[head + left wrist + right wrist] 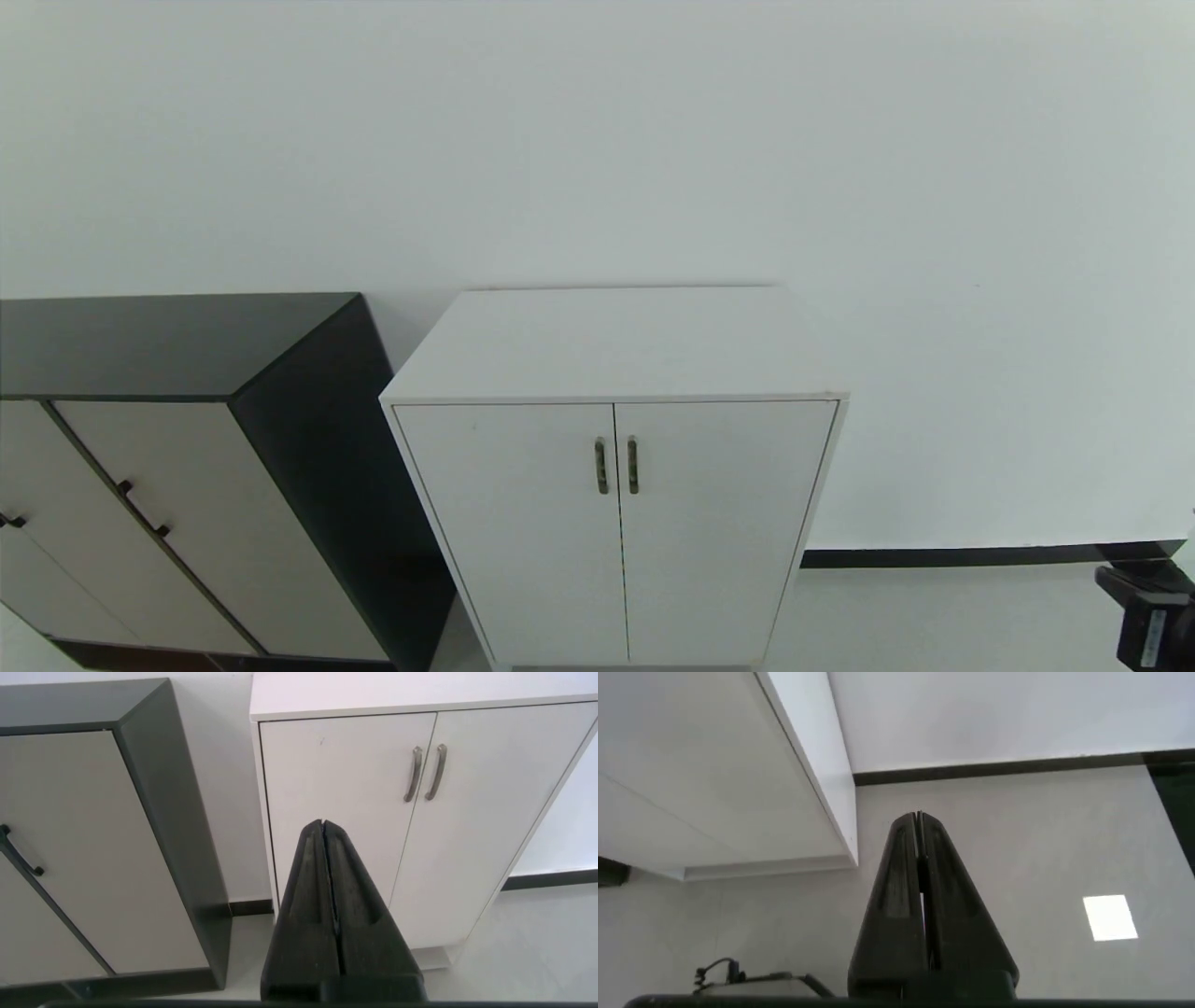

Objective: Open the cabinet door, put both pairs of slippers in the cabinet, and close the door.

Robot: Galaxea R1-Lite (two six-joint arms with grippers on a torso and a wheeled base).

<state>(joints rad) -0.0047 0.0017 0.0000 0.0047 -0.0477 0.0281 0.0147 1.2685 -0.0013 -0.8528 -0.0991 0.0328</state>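
- White cabinet (616, 523): centre to lower centre of the head view, against the wall; both doors shut.
- Handles (616, 465): two upright metal bars, side by side at the door seam.
- Left gripper (323, 826): fingers pressed together, empty, apart from the cabinet front.
- Right gripper (918, 818): fingers pressed together, empty.
- Dark cabinet (187, 345): lower left, pale doors, just beside the white one.

The white cabinet (616, 345) has smooth, matt panels; its two handles (601, 466) look like dull brushed metal. The cabinet to its left (308, 439) has a matt black frame and smooth cream doors. The pale floor (1046, 859) looks smooth and faintly glossy.
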